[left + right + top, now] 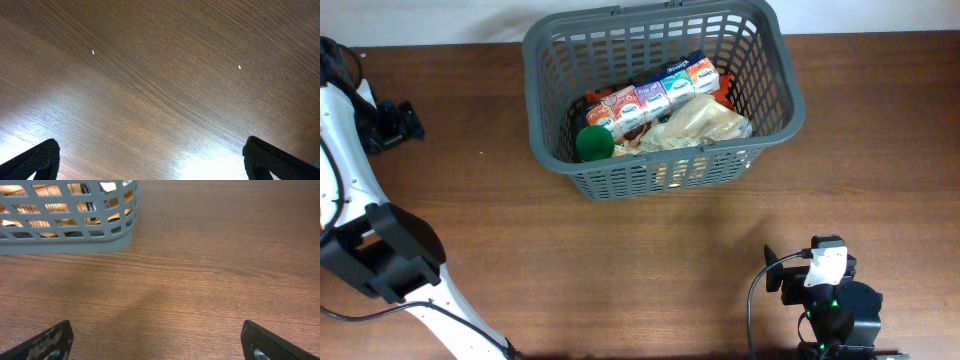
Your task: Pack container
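Overhead: container [620, 180] holds packets [650, 98]; right wrist shows only lattice corner.

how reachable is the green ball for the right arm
Probably yes: the green ball lies uncovered in the near left corner of the open-topped basket, and only bare table separates it from the open right end effector.

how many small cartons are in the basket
5, side by side in one diagonal row inside the basket: leftmost carton next to the green ball, rightmost carton toward the far right. More may be hidden underneath.
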Controlling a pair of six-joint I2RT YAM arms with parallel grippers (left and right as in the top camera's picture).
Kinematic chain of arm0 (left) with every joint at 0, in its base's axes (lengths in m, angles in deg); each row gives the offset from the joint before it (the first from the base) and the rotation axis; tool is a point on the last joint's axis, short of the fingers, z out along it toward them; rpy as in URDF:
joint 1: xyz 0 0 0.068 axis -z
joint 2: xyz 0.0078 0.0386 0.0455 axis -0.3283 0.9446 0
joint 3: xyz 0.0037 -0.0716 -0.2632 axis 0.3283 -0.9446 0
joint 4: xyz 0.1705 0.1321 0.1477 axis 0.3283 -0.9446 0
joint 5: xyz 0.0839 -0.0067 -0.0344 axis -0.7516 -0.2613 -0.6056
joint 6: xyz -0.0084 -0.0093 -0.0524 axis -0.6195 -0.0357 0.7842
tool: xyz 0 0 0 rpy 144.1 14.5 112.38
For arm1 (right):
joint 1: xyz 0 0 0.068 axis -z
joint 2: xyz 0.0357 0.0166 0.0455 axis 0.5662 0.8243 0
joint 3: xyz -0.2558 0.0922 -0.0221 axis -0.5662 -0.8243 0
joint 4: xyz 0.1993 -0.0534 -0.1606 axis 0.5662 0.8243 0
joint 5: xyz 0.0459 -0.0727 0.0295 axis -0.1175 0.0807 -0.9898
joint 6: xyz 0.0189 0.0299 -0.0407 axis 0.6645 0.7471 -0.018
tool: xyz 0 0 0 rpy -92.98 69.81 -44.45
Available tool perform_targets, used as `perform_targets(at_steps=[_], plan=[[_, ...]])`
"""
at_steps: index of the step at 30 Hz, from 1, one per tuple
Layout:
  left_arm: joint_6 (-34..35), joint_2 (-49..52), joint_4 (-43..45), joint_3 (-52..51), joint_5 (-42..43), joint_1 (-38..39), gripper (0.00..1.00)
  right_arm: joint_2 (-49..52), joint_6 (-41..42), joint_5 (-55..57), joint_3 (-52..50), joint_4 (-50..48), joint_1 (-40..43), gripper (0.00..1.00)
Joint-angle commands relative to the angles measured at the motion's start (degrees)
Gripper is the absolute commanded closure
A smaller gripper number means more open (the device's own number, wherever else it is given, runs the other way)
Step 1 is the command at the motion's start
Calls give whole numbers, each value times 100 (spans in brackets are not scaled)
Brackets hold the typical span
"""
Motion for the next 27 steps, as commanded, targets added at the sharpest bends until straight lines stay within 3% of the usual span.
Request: perform_targets(at_steps=[1, 16, 21, 27], plan=[[72, -33, 13, -31, 42, -15, 1, -70, 31, 48, -39, -17, -61, 1], [72, -291, 13, -46, 42, 4, 1, -70, 33, 48, -39, -15, -61, 1], [72, -1355, 22, -398, 42, 264, 1, -70, 33, 48, -39, -15, -61, 1], [-92, -3373, 476, -1998, -249, 848, 1, -70, 33, 48, -39, -17, -61, 1]])
